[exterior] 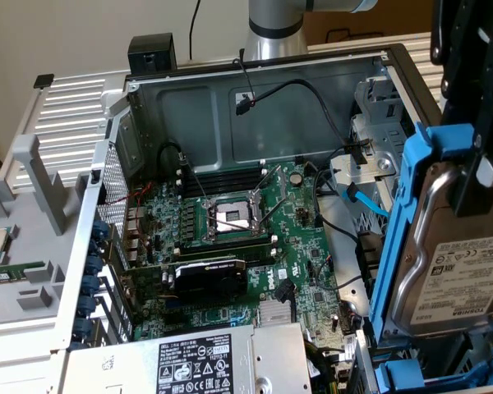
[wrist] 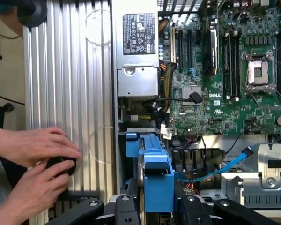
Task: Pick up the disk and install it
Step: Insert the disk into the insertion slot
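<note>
The disk [exterior: 464, 279], a silver hard drive with a white Toshiba label in a bright blue frame [exterior: 403, 213], hangs upright above the open computer case at the exterior view's right. My gripper [exterior: 476, 168] comes down from above, and its black fingers [exterior: 475, 185] are shut on the drive and its frame. In the wrist view the disk [wrist: 157, 183] is edge-on between my gripper's [wrist: 157, 208] two black fingers, over the case's drive bay area.
The motherboard [exterior: 246, 222] lies in the case, with the silver power-supply box [exterior: 205, 357] at the front. Another blue tray [exterior: 427, 379] sits below the disk. A blue cable [wrist: 225, 166] runs to the metal drive cage [wrist: 262, 178]. A person's hands [wrist: 37, 159] rest on the ribbed panel [wrist: 70, 70].
</note>
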You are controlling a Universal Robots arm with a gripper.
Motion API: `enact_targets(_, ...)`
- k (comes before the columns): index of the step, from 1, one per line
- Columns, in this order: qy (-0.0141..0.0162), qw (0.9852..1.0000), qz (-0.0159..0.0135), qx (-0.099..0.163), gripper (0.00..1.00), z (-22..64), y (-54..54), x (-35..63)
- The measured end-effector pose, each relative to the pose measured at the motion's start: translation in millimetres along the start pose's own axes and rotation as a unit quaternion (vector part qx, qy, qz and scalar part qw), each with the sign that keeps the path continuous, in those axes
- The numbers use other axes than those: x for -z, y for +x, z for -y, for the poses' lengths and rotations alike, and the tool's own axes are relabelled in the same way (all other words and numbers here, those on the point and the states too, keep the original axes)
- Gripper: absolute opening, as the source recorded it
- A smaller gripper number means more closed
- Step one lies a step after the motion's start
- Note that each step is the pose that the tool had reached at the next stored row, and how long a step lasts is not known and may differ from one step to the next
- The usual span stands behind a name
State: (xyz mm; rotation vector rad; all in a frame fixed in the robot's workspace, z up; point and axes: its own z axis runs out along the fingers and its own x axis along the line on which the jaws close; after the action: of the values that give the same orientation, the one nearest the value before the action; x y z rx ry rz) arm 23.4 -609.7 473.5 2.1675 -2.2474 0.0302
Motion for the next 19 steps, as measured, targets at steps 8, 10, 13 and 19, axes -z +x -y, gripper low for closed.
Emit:
enact_targets(8,0.0000,1.0000,0.0036,0.005,0.37,0.0,0.1,-3.0)
enact_targets(10,0.0000,1.0000,0.0037,0.006,0.37,0.0,0.1,-4.1)
enact_targets(13,0.0000,1.0000,0.0040,0.007,0.37,0.0,0.1,-4.8)
enact_targets(19,0.0001,0.9999,0.0043,0.009,0.37,0.2,0.2,-7.2)
